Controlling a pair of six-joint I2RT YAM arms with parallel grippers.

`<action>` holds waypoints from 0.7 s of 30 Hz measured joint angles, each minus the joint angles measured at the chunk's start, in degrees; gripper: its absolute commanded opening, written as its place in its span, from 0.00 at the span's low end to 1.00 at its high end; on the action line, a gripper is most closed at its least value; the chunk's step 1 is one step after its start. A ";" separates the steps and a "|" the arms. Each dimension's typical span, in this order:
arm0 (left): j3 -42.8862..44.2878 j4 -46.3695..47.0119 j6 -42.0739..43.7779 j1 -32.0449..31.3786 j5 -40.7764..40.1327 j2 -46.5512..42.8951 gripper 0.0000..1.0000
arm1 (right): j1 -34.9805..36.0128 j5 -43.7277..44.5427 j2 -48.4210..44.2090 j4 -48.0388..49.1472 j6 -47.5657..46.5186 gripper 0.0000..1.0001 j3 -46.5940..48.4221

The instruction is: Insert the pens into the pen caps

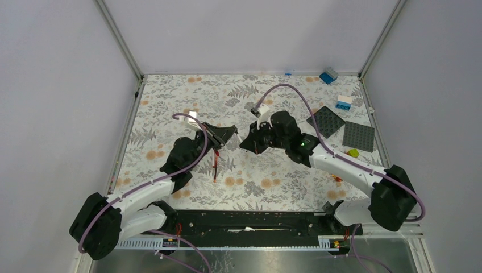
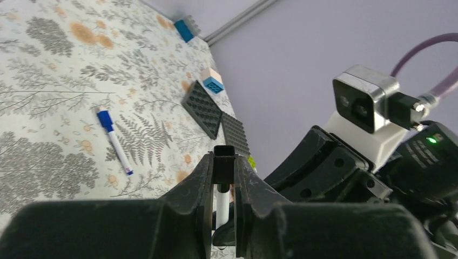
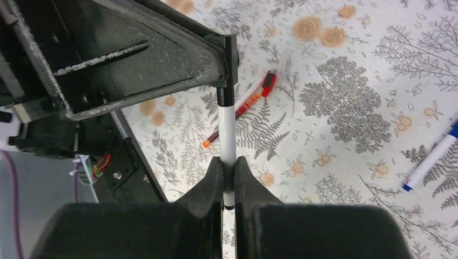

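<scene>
My left gripper (image 1: 226,135) (image 2: 223,159) is shut on a black pen cap (image 2: 223,156), held above the table. My right gripper (image 1: 249,142) (image 3: 228,164) is shut on a white pen (image 3: 228,129) with a black end. The pen's end meets the cap between the left fingers (image 3: 162,59); its white barrel (image 2: 222,208) shows just under the cap. A red pen (image 1: 215,165) (image 3: 243,110) lies on the mat below the grippers, a red cap (image 3: 268,83) at its far end. A white pen with a blue cap (image 2: 113,140) (image 3: 432,162) lies on the mat further off.
Two dark grey baseplates (image 1: 325,120) (image 1: 358,136) lie at the right. A blue brick (image 1: 328,75), a white and blue brick (image 1: 343,102) and a yellow-green brick (image 1: 353,152) sit near them. A small blue piece (image 1: 288,73) lies at the back edge.
</scene>
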 measured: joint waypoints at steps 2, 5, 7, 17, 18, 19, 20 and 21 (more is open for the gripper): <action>0.48 -1.05 -0.42 0.00 -1.57 1.18 0.00 | 0.33 1.75 2.27 -3.04 -1.07 0.00 2.54; 1.33 -2.58 -1.18 0.00 -3.58 3.30 0.00 | 0.74 4.17 5.46 -6.99 -2.36 0.00 5.77; 1.53 -2.95 -1.62 0.00 -4.15 4.79 0.00 | 0.74 4.98 6.84 -8.22 -2.84 0.00 6.56; 1.55 -3.45 -1.90 -0.07 -3.39 5.57 0.00 | 0.74 4.35 7.19 -9.40 -3.13 0.00 6.58; 1.51 -3.23 -1.64 -0.07 -3.04 5.14 0.00 | 0.44 3.34 6.80 -9.09 -2.86 0.00 6.38; 1.36 -2.67 -1.31 -0.07 -2.60 4.59 0.00 | -0.04 1.81 6.21 -8.39 -2.51 0.00 5.95; 1.29 -2.27 -1.11 -0.07 -2.23 4.11 0.00 | -0.52 0.26 5.68 -7.74 -2.12 0.00 5.57; 1.09 -1.27 -0.72 -0.07 -1.46 3.50 0.00 | -1.36 -2.38 4.98 -6.25 -1.42 0.00 4.79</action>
